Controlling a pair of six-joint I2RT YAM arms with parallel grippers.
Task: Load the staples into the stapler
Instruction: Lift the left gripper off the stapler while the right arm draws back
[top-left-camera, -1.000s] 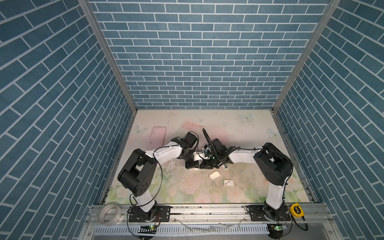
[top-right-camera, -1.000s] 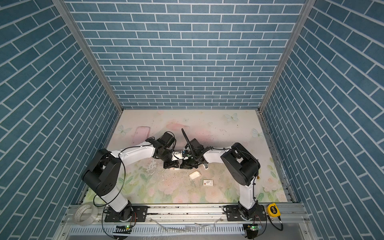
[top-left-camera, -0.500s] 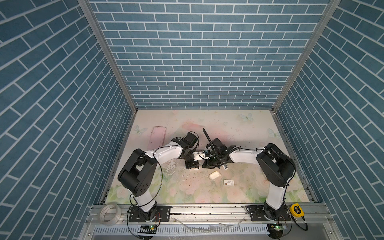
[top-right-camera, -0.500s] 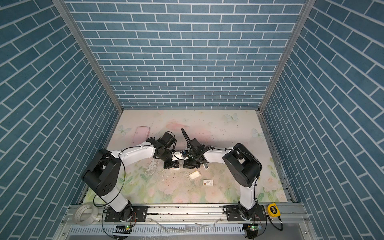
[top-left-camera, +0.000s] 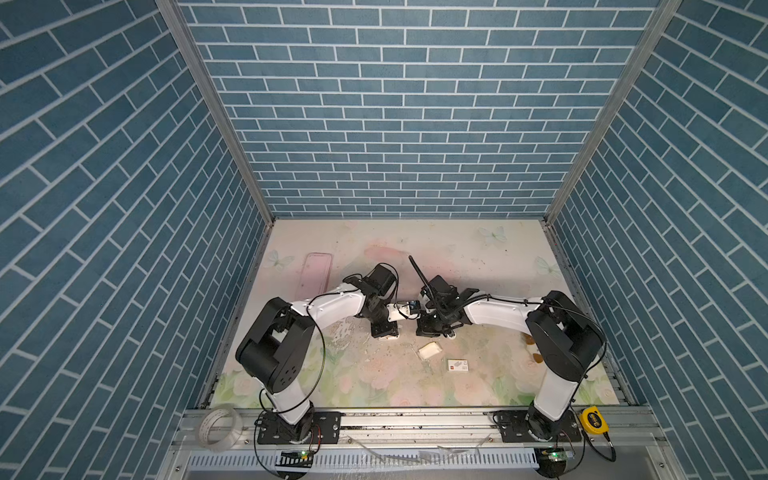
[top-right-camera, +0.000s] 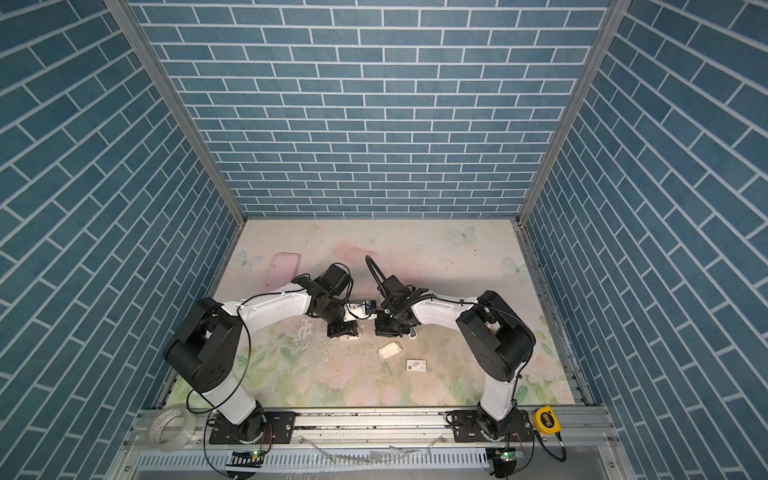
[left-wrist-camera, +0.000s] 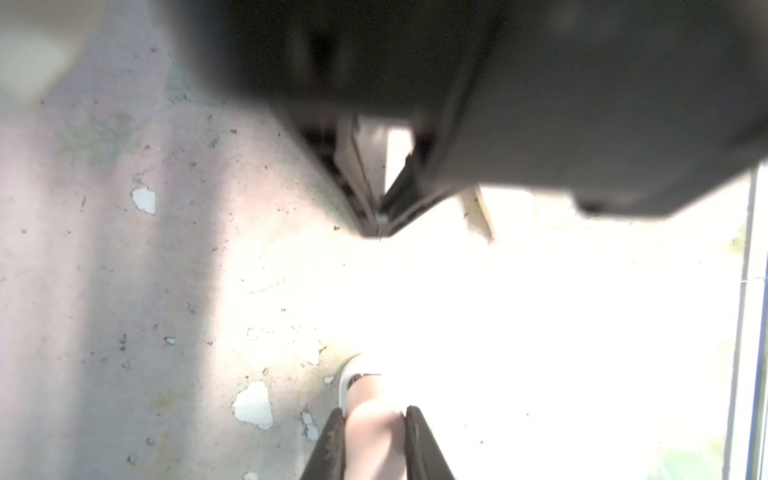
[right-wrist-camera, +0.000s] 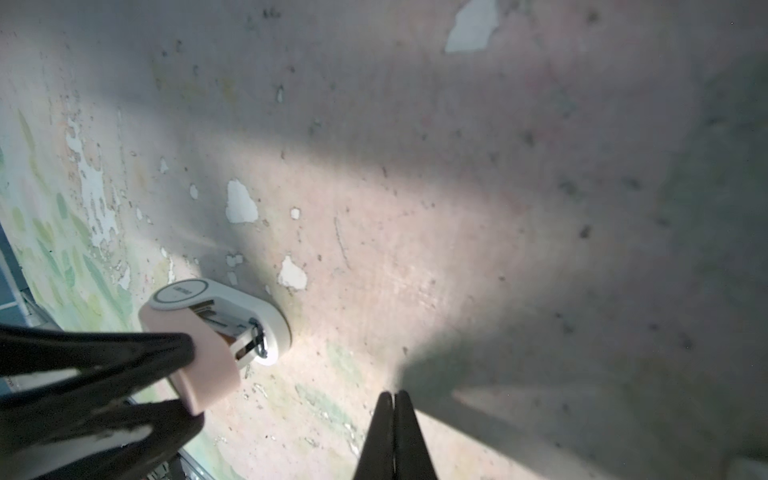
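The stapler (right-wrist-camera: 216, 328) is small, with a pink top and a white base that rests on the table. Its top is raised, so metal parts show inside. My left gripper (left-wrist-camera: 374, 411) is shut on the pink top (left-wrist-camera: 374, 432), as the right wrist view also shows (right-wrist-camera: 195, 380). My right gripper (right-wrist-camera: 392, 395) is shut just beside the stapler, low over the table, and I see nothing between its fingertips. In both top views the two grippers (top-left-camera: 384, 332) (top-left-camera: 432, 330) are close together at mid table. I cannot make out the staples in any view.
A plain white card tray (top-left-camera: 429, 350) and a white sleeve with a red mark (top-left-camera: 458, 365) lie in front of the grippers. A pink flat case (top-left-camera: 316, 272) lies at the back left. A tape roll (top-left-camera: 219, 422) and a yellow tape measure (top-left-camera: 593, 419) sit on the front rail.
The right arm's elbow has drifted a little to the right. The left gripper stays where it was, the right one has moved a little to the right, away from it, and both stay shut.
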